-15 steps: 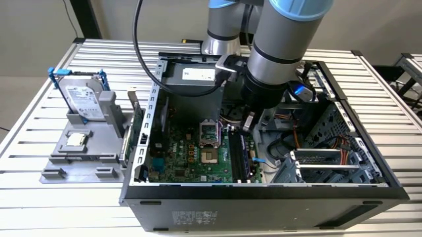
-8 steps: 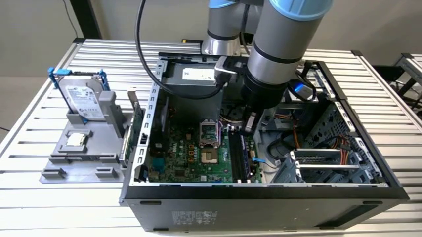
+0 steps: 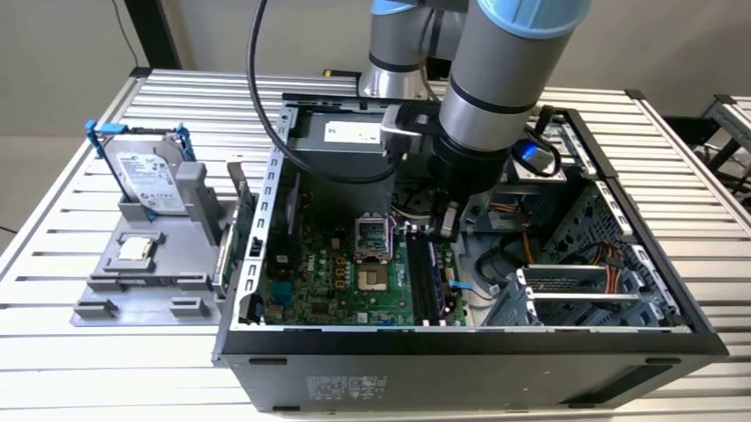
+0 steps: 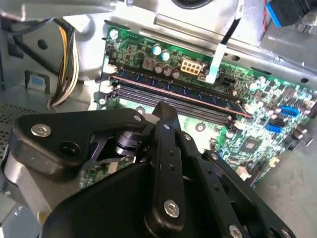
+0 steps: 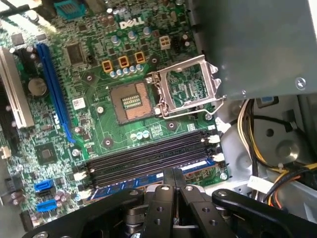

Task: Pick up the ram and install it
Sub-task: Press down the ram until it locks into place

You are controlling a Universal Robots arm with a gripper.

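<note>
Gripper (image 5: 173, 173) poised over ram (image 5: 148, 182), fingers pressed together.
Seated among black slots (image 5: 148, 159) on motherboard (image 5: 99, 134).

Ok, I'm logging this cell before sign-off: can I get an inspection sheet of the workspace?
Surface: slatted table, with the open case on it.
Job's things: ram lies along a slot on the board; cannot tell if it is fully seated.
Clutter: hard drive upright in a grey fixture, to the exterior view's left of the case.
Grippers: gripper inside the case, fingers shut, just over the ram.
Cables: yellow-black bundle beside the slots; black cable by the arm.
Surroundings: plain wall.
</note>
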